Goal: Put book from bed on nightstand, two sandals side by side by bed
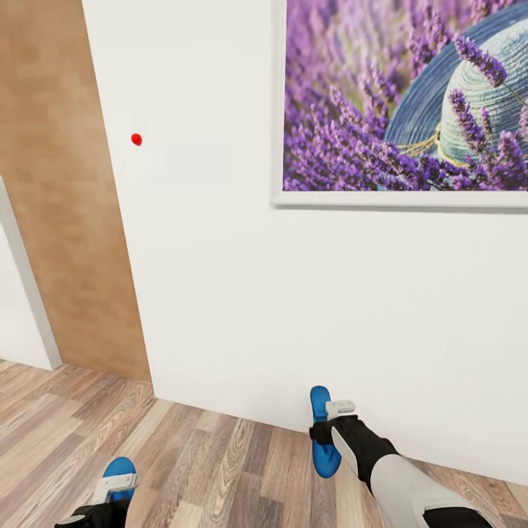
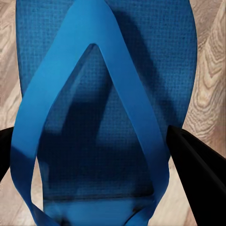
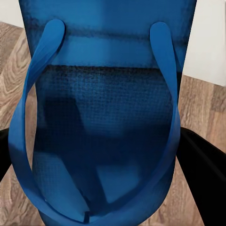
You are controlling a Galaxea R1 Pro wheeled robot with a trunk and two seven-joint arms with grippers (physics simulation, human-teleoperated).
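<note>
I hold one bright blue sandal in each hand above the wood plank floor. In the head view my left gripper (image 1: 114,488) at the lower left is shut on a sandal (image 1: 119,467), and my right gripper (image 1: 334,422) is shut on the other sandal (image 1: 320,400), which hangs on edge close to the wall. The left wrist view looks down on the sandal's sole and V strap (image 2: 108,70), with a dark finger (image 2: 193,160) at its side. In the right wrist view the second sandal (image 3: 108,108) sits between black fingers (image 3: 202,165). The bed, book and nightstand are out of view.
A white wall (image 1: 220,293) stands right ahead, carrying a framed lavender picture (image 1: 403,103) and a small red dot (image 1: 136,138). A light wood panel (image 1: 59,220) runs down the left side. Plank floor (image 1: 205,462) spreads below.
</note>
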